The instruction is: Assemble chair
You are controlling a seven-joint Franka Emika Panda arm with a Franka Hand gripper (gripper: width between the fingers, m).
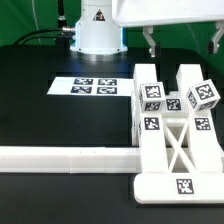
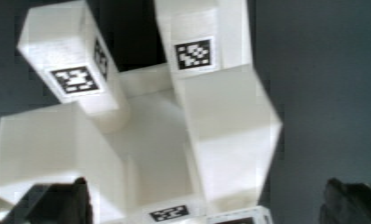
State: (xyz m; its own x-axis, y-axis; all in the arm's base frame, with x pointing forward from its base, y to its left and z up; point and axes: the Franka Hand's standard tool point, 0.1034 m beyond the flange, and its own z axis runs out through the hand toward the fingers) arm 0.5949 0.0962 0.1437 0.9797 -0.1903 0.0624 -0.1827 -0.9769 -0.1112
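The chair parts are chunky white plastic pieces with black-and-white tags, clustered at the exterior view's right. Two tagged blocks (image 1: 150, 96) (image 1: 203, 97) stand over a piece with an X-shaped brace (image 1: 175, 140). A flat tagged slab (image 1: 182, 184) lies in front. My gripper (image 1: 182, 42) hangs open and empty above the cluster, touching nothing. In the wrist view the gripper (image 2: 203, 205) is spread wide over two long white posts (image 2: 196, 90), each with a tag. Its dark fingertips (image 2: 57, 205) show on either side of them.
The long white border rail (image 1: 60, 157) runs along the front of the black table. The marker board (image 1: 95, 86) lies flat behind it, in front of the robot's white base (image 1: 95, 35).
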